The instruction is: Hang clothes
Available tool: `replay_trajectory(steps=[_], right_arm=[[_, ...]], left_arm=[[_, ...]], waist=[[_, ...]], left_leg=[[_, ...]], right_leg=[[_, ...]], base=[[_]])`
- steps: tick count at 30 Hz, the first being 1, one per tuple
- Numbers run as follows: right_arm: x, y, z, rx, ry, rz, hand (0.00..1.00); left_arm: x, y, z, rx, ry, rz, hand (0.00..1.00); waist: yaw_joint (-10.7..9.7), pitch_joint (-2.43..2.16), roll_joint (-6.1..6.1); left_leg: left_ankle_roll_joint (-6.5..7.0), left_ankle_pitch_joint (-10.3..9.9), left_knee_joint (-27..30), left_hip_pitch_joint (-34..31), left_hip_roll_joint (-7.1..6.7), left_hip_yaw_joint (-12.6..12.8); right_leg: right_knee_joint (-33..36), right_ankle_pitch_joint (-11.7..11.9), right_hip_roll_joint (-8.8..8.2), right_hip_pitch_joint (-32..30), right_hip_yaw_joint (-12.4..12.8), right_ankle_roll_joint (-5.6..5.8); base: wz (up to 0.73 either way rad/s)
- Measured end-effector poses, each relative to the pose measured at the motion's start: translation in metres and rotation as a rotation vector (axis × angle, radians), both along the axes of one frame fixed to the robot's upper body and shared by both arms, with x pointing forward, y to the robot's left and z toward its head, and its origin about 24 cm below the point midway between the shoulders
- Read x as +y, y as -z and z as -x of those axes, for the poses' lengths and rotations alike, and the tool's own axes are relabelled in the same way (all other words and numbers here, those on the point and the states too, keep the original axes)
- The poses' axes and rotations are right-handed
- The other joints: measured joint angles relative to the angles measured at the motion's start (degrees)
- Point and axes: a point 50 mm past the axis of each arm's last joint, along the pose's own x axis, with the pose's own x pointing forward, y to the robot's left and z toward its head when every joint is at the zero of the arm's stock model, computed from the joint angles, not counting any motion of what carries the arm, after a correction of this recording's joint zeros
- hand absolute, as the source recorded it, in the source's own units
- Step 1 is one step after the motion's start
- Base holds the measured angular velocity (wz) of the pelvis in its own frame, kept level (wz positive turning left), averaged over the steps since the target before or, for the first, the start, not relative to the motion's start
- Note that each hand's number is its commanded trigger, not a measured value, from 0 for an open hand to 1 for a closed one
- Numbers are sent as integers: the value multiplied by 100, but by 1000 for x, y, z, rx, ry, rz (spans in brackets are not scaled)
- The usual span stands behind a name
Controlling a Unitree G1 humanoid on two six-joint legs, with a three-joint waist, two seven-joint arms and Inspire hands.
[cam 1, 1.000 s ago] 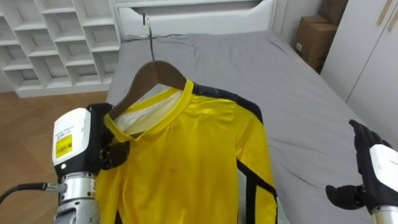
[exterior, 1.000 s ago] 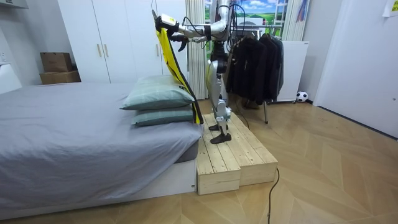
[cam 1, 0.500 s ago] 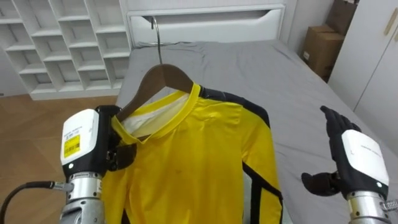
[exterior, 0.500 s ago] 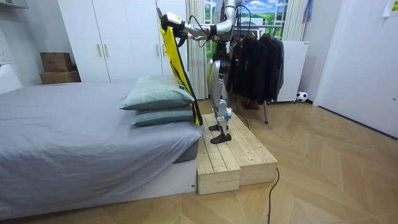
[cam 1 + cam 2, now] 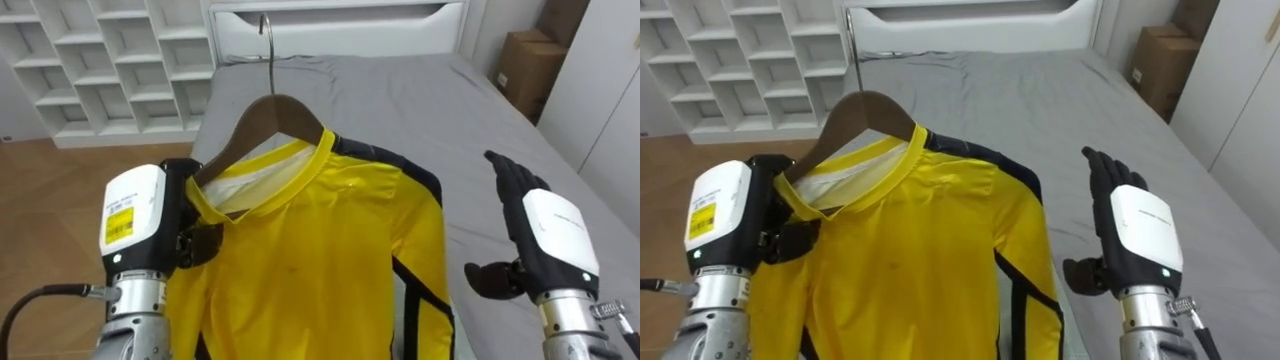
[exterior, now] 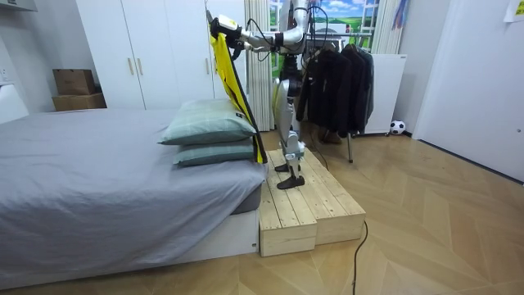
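Note:
A yellow shirt (image 5: 320, 260) with black side stripes hangs on a wooden hanger (image 5: 272, 112) with a metal hook (image 5: 265, 30), held up over the grey bed. My left hand (image 5: 150, 230) is at the hanger's left end, fingers curled round it and the shirt's shoulder. My right hand (image 5: 535, 235) is raised to the right of the shirt, apart from it, fingers straight and thumb out. In the room view I stand on a wooden platform (image 6: 307, 205) beside the bed, holding the shirt (image 6: 229, 82) high in front of me.
Below the shirt spreads the grey bed (image 5: 400, 100), its white headboard (image 5: 340, 25) at the far end. White cubby shelves (image 5: 100, 60) stand far left and a cardboard box (image 5: 525, 65) far right. A rack of dark clothes (image 6: 336, 78) stands behind me, and pillows (image 6: 209, 131) lie beside the platform.
My right hand has risen from the lower right and come closer to the shirt. The left hand keeps its hold on the hanger. The view has shifted a little.

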Motion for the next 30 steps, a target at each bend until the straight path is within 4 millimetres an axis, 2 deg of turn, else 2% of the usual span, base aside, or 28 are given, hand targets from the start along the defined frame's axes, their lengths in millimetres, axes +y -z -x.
replay_trajectory(steps=[13,20,30], right_arm=[[10,-8,-5,-19,-56,-13,0],[17,-23,-11,-41,-113,-209,0],[18,-30,-19,35,-213,-295,0]], left_arm=[[-3,-2,-1,24,35,-12,100],[-15,-4,0,19,83,-29,100],[-17,-4,0,15,95,-40,100]], waist=[[38,11,-52],[49,9,-77],[63,11,-83]], left_leg=[[0,0,-35,1,-5,-14],[0,0,4,-28,0,-48],[0,0,6,-13,-4,-64]], right_leg=[[1,0,2,3,-2,0],[0,0,0,-6,-56,0],[-2,0,0,19,-56,0]], base=[[1],[2],[1]])
